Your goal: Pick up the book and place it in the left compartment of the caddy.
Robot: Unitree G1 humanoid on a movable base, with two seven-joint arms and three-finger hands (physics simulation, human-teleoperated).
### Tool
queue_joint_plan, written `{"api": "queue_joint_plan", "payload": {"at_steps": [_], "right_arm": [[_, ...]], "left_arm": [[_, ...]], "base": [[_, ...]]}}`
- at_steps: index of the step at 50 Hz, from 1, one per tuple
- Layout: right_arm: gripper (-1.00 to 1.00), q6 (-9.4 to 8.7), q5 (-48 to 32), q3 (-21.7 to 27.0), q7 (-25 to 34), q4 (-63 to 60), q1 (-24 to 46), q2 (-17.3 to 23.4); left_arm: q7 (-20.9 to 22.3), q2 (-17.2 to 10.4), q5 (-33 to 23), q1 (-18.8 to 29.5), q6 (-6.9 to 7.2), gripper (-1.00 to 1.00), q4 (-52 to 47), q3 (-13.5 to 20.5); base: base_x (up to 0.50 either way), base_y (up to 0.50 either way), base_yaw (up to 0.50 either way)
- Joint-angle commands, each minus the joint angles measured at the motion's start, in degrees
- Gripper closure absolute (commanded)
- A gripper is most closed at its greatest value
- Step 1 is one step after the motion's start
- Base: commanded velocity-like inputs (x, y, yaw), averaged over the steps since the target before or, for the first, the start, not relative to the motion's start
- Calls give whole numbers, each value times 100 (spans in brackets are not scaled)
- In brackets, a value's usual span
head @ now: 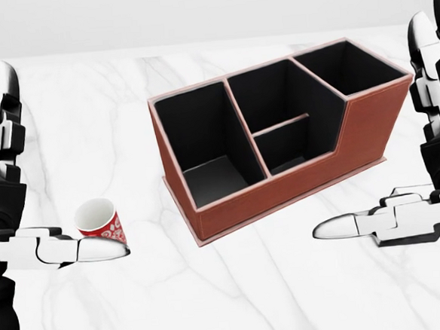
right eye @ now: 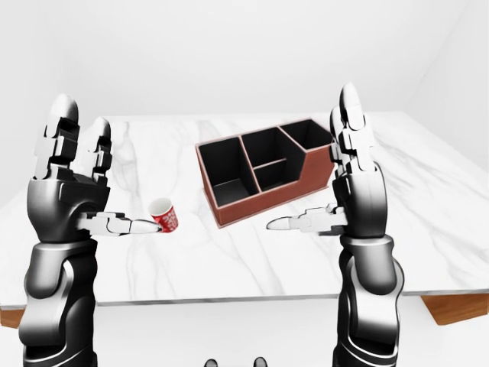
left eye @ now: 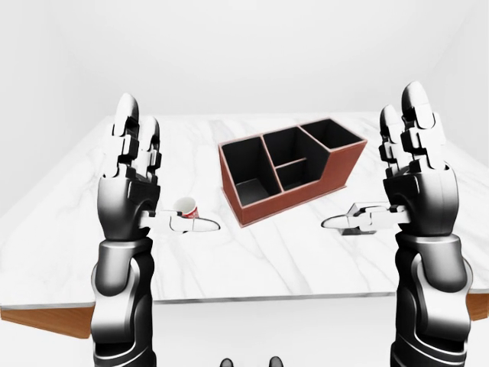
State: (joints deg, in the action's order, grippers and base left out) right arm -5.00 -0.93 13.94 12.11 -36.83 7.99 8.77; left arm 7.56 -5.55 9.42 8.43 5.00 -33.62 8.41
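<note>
The book is on the table at the right, partly hidden behind my right hand, so my first job is to see it clearly before reaching. Both hands are raised with fingers pointing up and holding nothing: left hand (left eye: 130,172) at the left of the left-eye view, right hand (left eye: 416,180) at the right. The caddy (head: 278,131) sits mid-frame on the marble surface (head: 236,285), its left compartment (head: 207,147) bare (a small red cup (head: 99,221) lies just beside my left thumb). I'd pan the head slowly and keep clear of the cup.
</note>
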Motion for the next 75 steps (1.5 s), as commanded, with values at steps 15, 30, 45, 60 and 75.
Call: {"api": "queue_joint_plan", "payload": {"at_steps": [15, 30, 45, 60, 75], "right_arm": [[-100, 0, -24, -17, 22, 18, -50, -4], [-100, 0, 125, 38, 189, -101, -145, -24], [-100, 0, 3, -53, 397, -208, -234, -55], [-100, 0, -23, -65, 166, -229, -111, -47], [-100, 0, -406, 22, 857, 171, -253, 167]], "left_arm": [[-35, 12, -34, -30, 0, -100, -80, 7], [-48, 17, -51, -46, 0, -100, -83, 12], [-9, 26, -77, -104, 0, -100, -71, 11], [-6, 43, -18, -241, 0, -100, -203, 79], [33, 66, -8, -307, 0, -100, -118, 66]], "base": [[31, 0, 0], [21, 0, 0], [0, 0, -3], [0, 0, -26], [15, -2, 0]]}}
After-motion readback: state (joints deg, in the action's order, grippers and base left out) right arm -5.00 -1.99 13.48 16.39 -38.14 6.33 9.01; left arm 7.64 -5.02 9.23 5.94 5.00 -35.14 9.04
